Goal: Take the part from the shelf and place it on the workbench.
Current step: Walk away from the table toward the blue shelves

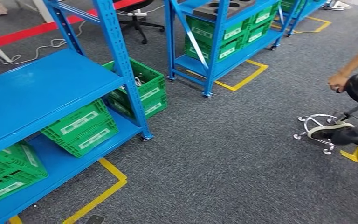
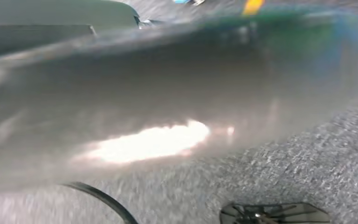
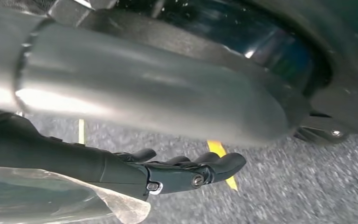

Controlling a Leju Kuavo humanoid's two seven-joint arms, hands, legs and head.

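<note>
Task at early stage, by my judgement: nothing picked, nothing placed.
Right hand point(image 3: 177, 172) hangs over carpet, fingers point(image 3: 219, 163) straight, close together, nothing between them.
Left hand: blurred, state of fingers cannot tell.
Part: cannot identify; probably in green crates point(image 1: 81, 126) on blue shelf point(image 1: 42, 93), well apart from fingers.
Workbench not reached.

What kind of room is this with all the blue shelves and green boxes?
Probably a warehouse or workshop storeroom. Blue metal shelving racks hold labelled green plastic crates, each rack's spot is marked on the grey carpet with yellow floor tape, and a person sits on a wheeled stool nearby.
</note>
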